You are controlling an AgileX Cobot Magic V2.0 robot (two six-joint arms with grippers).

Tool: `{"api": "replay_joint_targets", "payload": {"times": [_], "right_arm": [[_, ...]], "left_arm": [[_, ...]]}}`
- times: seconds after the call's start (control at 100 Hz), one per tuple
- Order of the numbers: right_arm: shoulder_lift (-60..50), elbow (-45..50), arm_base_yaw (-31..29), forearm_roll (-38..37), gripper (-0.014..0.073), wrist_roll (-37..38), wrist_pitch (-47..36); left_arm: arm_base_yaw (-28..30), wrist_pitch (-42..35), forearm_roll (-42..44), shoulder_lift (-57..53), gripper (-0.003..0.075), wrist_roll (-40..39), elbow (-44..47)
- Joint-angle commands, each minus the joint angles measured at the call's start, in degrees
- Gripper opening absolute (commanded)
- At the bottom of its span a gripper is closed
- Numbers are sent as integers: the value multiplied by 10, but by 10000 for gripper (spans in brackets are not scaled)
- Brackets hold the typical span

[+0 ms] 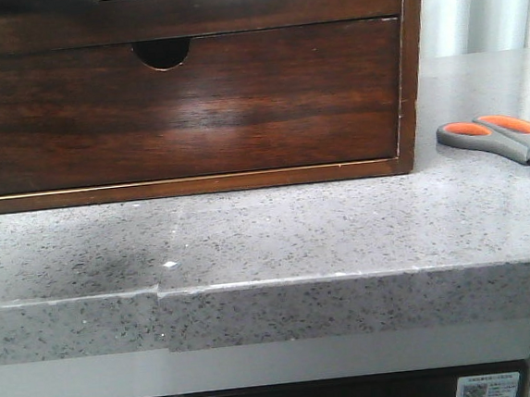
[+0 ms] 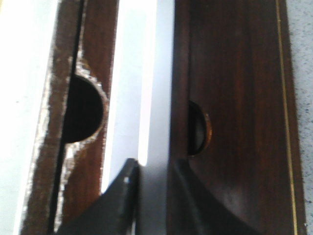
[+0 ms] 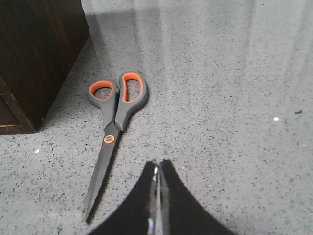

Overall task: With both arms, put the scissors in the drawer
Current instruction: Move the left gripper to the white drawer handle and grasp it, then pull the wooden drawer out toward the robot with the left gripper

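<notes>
The scissors (image 1: 501,136) (image 3: 115,127), grey-handled with orange inside the loops, lie closed and flat on the speckled counter, just right of the wooden cabinet. My right gripper (image 3: 157,164) hovers shut and empty over the counter, off to one side of the blades. The drawer (image 1: 230,6) (image 2: 181,73) is the dark front below the shallow rail at the cabinet's top, with its pale cut-out above it. My left gripper (image 2: 152,164) is close against it with its fingers apart, one over the pale strip and one over the dark wood. Only part of my left gripper shows in the front view.
Below the shallow rail is the taller dark drawer front (image 1: 183,113) with a half-round finger notch (image 1: 161,52) (image 2: 198,127). The cabinet's corner (image 3: 34,58) stands close to the scissors' handles. The counter's front edge (image 1: 273,286) runs across below.
</notes>
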Motion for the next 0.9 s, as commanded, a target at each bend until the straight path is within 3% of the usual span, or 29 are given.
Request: {"api": "replay_joint_targets", "payload": {"times": [0.0,0.07,0.38,0.89], "right_arm": [[8,-21,0,-3,-61,-4,-43],[8,-21,0,-3,-61,-4,-43],[8,-21,0,-3,-61,-4,-41],[8,-21,0,-3,-61,-4,-35]], "left_arm": [[-4,-9,-3,-9,7,-2,-11],[-4,-9,-3,-9,-22,-2,-11],[-5,-25,-8,-16,-22,-3,-11],[-65,-21,-11,-60,-22,-6,11]]}}
